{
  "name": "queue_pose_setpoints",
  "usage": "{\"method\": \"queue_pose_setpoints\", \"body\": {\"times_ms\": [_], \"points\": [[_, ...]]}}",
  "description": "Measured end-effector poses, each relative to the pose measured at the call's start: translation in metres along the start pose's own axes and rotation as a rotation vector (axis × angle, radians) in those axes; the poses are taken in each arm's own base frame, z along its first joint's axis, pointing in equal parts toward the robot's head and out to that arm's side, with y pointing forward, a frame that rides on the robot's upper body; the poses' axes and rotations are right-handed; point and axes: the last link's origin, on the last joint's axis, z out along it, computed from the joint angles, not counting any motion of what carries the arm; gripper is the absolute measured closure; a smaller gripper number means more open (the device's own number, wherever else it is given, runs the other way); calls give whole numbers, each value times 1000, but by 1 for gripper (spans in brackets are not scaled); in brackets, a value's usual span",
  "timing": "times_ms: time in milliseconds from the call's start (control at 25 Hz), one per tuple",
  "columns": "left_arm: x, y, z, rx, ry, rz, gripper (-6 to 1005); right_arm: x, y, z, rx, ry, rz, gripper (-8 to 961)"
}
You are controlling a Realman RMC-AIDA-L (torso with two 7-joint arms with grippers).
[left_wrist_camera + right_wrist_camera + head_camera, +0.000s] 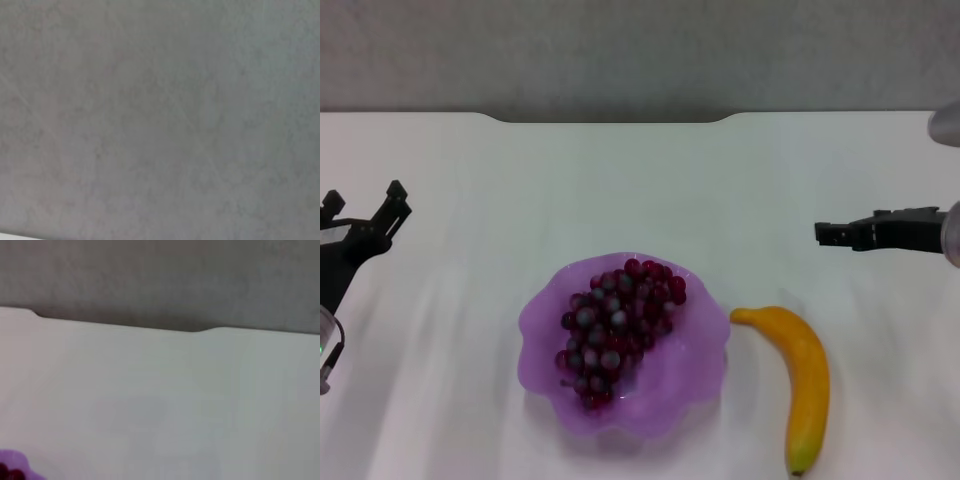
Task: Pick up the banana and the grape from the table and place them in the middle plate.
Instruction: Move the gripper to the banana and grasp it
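Grape bunch [617, 330] is sitting in the purple middle plate [545, 318], near centre of the white table [640, 190]. Banana [800, 385] lies flat on the table just right of the plate, not touching it, greenish tip toward me. My left gripper [365, 210] is at the far left, fingers spread, holding nothing. My right gripper [832, 233] hovers beyond the banana; can't tell its jaw state.

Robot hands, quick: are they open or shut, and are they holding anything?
Left gripper: open, holding nothing, far left over the table.
Right gripper: empty; open or shut cannot be told, hovering beyond the banana.
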Motion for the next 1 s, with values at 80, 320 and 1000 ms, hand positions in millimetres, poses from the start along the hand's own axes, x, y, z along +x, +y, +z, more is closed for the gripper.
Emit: {"method": "queue_pose_setpoints", "body": {"times_ms": [80,320,1000], "points": [[0,1,1,-2,-1,3,104,-2,3,3,-11,20,-2,61],[-2,1,1,-4,-17,10,104,-2,6,9,-27,51,12,61],[0,3,6,-8,-18,17,104,20,17,47,-54,285,6,62]]}}
